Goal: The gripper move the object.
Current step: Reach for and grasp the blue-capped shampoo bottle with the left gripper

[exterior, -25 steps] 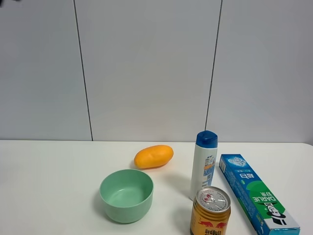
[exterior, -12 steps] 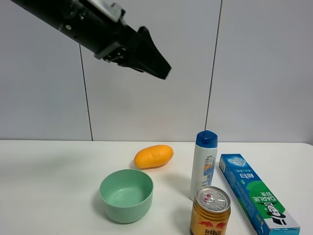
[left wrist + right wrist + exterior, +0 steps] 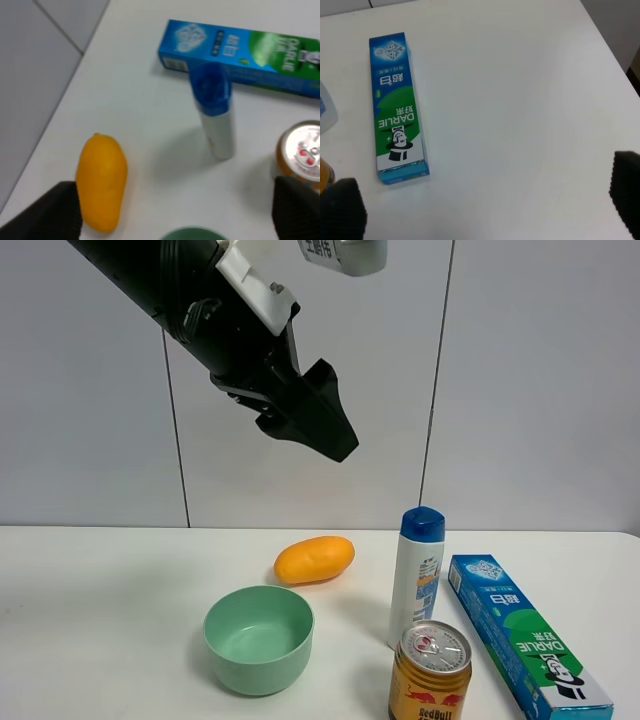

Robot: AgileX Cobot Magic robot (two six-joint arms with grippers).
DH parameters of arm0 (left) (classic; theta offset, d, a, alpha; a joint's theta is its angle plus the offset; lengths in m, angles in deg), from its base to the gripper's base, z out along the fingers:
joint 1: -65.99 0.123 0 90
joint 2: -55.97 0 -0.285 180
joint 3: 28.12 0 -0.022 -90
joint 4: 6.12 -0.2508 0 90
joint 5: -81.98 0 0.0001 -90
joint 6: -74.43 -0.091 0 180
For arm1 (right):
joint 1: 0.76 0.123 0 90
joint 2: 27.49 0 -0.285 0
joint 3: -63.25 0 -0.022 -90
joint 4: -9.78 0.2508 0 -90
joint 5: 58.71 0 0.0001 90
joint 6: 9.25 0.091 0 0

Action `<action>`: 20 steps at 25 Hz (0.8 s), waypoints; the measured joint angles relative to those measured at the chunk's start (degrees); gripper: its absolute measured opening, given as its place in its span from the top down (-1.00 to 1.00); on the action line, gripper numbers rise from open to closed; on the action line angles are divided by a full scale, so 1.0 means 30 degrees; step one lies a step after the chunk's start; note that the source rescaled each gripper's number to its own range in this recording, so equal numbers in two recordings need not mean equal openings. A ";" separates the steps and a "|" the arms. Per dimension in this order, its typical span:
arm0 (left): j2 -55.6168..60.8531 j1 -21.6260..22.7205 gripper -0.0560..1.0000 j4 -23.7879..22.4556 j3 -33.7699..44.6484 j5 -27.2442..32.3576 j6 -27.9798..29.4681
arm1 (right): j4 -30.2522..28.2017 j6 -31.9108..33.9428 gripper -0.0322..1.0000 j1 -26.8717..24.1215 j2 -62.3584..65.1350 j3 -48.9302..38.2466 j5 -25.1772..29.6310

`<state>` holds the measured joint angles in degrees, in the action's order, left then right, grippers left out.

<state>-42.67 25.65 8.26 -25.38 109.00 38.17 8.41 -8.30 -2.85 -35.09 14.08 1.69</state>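
My left jaws hang spread wide high to the left of the shampoo bottle (image 3: 216, 117). It looks tall, slick and tippy, probably light, so I'd clamp its white body midway.

The left arm (image 3: 150, 275) is bulky and black, ending in a black gripper (image 3: 335, 440) that tapers like a claw. Behind the gripper sits a white bracket (image 3: 258, 288); above the gripper, a grey labelled box (image 3: 350, 255).
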 joint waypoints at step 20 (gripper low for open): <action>-0.0665 -0.1626 -0.41 -0.6788 0.4220 -0.7563 1.0469 | 0.0000 0.0000 -1.00 0.0000 0.0000 0.0000 0.0000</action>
<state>-44.67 20.77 -12.10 -12.72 86.31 69.58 8.41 -8.30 -2.85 -35.09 14.08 1.69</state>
